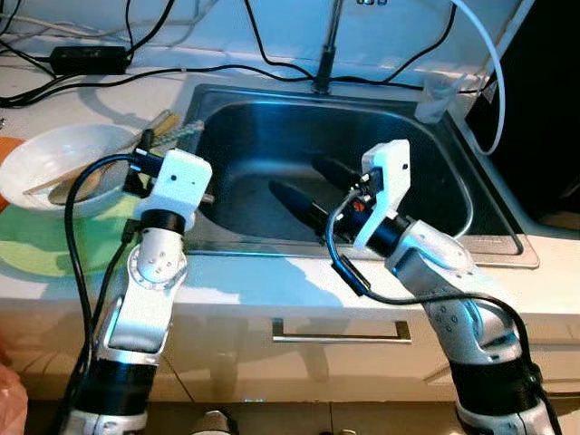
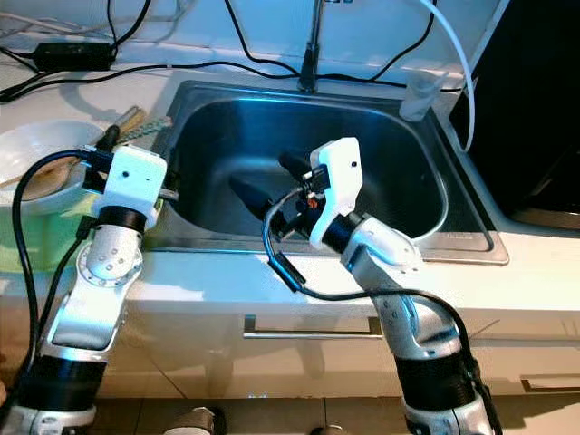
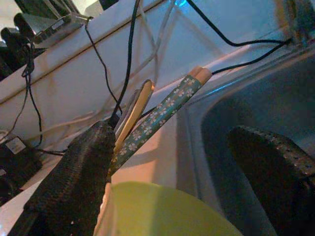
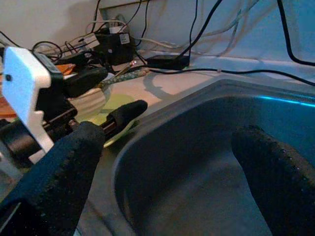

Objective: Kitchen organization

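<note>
a white bowl (image 1: pixel 54 163) is sitting at the far left on the counter, resting on a green mat (image 1: pixel 41 249), with a wooden utensil lying in it. floral-handled utensils (image 3: pixel 162 115) are leaning in the bowl, their handles sticking out toward the sink's left rim. the left gripper (image 3: pixel 172 177) is hanging at that rim with its fingers spread wide, one finger over the mat's side and the other over the basin, gripping nothing. the steel sink (image 1: pixel 453 172) is lying in the middle, a tap (image 1: pixel 328 45) standing behind it. the right gripper (image 1: pixel 313 186) is hovering above the basin, its fingers also gaping wide and holding nothing. a clear cup (image 1: pixel 437 98) is standing at the sink's back right corner.
</note>
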Robot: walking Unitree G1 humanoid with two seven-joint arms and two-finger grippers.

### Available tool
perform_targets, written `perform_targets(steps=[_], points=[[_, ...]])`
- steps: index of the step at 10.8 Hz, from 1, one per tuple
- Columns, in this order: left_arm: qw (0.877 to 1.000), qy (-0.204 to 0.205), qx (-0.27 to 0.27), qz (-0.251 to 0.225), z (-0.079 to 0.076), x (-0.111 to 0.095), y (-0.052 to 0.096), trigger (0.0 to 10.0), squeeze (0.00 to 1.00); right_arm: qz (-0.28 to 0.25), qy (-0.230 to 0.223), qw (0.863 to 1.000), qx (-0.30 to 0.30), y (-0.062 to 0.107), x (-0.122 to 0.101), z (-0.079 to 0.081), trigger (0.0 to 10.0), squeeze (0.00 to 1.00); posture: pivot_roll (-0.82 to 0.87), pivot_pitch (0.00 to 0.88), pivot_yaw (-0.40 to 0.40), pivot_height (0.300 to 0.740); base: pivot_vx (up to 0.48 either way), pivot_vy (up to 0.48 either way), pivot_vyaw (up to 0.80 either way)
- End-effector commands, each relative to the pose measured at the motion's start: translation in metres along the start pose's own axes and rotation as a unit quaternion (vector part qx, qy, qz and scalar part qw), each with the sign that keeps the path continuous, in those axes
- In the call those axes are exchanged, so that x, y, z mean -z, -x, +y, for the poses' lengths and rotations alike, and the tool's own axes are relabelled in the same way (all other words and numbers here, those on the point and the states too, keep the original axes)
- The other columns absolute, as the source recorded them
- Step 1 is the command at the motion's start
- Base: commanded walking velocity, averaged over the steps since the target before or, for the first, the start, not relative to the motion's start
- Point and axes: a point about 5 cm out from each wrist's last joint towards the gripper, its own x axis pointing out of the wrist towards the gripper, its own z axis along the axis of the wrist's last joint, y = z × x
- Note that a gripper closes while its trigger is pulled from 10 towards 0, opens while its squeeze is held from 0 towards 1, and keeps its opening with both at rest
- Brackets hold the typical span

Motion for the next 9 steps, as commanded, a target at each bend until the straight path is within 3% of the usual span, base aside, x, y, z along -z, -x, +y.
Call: perform_targets(steps=[1, 5, 8, 9], points=[[1.000, -0.004, -0.021, -0.006, 0.009, -0.001, -0.005, 10.0, 0.00, -0.001, 0.000, 1.000, -0.003, 0.003, -0.003, 0.002, 10.0, 0.00, -0.01, 0.117, -0.071, 0.740, 0.000, 0.000, 0.00], [0.999, -0.008, -0.042, -0.012, 0.025, -0.009, -0.014, 10.0, 0.00, 0.003, -0.003, 1.000, 0.002, 0.005, 0.000, 0.004, 10.0, 0.00, -0.01, 0.137, -0.066, 0.740, 0.000, 0.000, 0.00], [0.999, -0.008, -0.031, -0.005, 0.021, -0.006, -0.015, 10.0, 0.00, 0.003, -0.004, 1.000, 0.002, 0.003, 0.000, 0.004, 10.0, 0.00, -0.01, 0.135, -0.065, 0.740, 0.000, 0.000, 0.00], [1.000, -0.005, -0.023, -0.002, 0.020, -0.005, -0.016, 2.2, 0.00, 0.002, -0.002, 1.000, 0.004, 0.003, -0.001, 0.004, 10.0, 0.00, -0.01, 0.132, -0.063, 0.740, 0.000, 0.000, 0.00]])
